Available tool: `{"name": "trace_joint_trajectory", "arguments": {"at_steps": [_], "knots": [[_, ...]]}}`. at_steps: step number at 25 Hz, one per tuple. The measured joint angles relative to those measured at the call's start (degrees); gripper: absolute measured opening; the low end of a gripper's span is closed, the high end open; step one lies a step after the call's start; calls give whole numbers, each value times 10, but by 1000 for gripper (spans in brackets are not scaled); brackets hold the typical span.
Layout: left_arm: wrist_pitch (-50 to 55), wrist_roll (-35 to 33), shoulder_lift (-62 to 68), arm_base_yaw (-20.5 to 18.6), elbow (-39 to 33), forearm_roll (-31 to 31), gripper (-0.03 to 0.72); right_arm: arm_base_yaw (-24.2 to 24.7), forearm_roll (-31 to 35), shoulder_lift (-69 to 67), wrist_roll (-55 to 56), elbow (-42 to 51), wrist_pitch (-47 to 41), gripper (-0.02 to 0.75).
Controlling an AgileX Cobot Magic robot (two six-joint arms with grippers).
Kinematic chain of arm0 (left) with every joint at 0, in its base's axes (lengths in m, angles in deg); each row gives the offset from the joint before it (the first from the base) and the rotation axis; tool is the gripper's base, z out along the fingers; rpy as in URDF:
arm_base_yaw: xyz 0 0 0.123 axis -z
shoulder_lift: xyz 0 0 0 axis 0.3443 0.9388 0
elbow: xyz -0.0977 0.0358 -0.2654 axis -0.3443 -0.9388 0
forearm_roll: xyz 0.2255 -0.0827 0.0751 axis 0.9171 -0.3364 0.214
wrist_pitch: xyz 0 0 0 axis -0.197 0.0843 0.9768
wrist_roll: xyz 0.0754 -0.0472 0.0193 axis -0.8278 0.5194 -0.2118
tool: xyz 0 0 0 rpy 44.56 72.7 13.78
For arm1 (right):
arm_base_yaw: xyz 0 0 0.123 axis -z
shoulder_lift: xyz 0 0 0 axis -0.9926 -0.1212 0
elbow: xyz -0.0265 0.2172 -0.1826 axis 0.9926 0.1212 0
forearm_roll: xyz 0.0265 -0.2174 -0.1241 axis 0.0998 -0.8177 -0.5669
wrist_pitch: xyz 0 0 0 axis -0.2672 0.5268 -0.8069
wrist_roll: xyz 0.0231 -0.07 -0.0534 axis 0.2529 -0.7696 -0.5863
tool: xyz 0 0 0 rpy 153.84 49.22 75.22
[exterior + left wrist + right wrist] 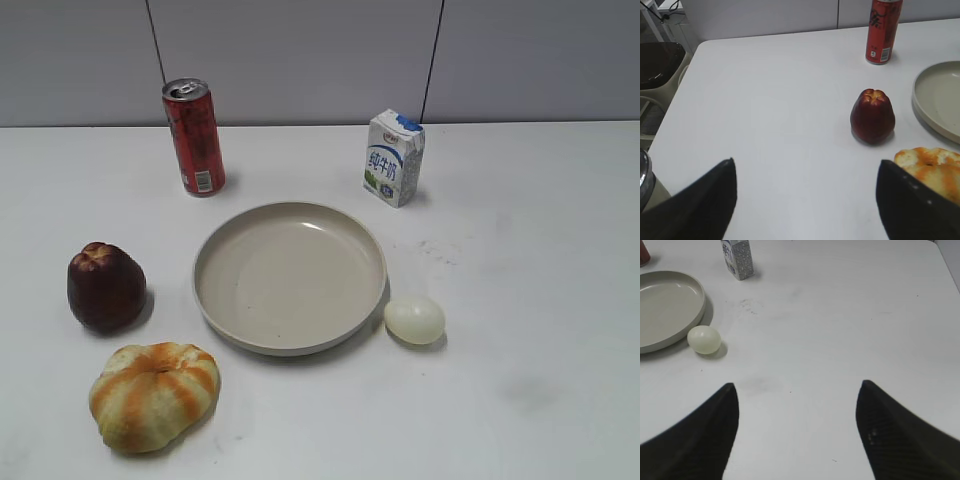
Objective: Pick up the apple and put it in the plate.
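The dark maroon-red apple [105, 287] stands upright on the white table, left of the beige plate [222, 300]. The plate holds nothing. In the left wrist view the apple [872, 116] is ahead and to the right of my left gripper [805, 167], which is open and empty over bare table; the plate's rim [925, 112] shows at the right edge. My right gripper [797, 387] is open and empty, far right of the plate [670, 335]. Neither gripper shows in the exterior view.
An orange-and-cream pumpkin-shaped thing [154, 393] lies in front of the apple. A pale egg [414, 319] sits by the plate's right rim. A red can [194, 137] and a small milk carton [394, 157] stand behind the plate. The table's left edge [675, 100] and a dark chair [657, 62] show.
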Motion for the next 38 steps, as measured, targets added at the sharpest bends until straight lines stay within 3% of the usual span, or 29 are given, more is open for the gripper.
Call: {"name": "trace_joint_trajectory", "arguments": {"at_steps": [14,18,24,27,32,38], "knots": [[-1,0,0,0,1,-6,637,0,0,0,0,0,0,585],[-48,0,40,0,21,-13,629,0,0,0,0,0,0,585],[-126,0,243,2,64,-28,627,0,0,0,0,0,0,585],[-139,-3,377,7,102,-73,627,0,0,0,0,0,0,585],[-139,-99,584,7,169,-176,627,0,0,0,0,0,0,585],[-144,-131,776,12,230,-195,639,0,0,0,0,0,0,585]]}}
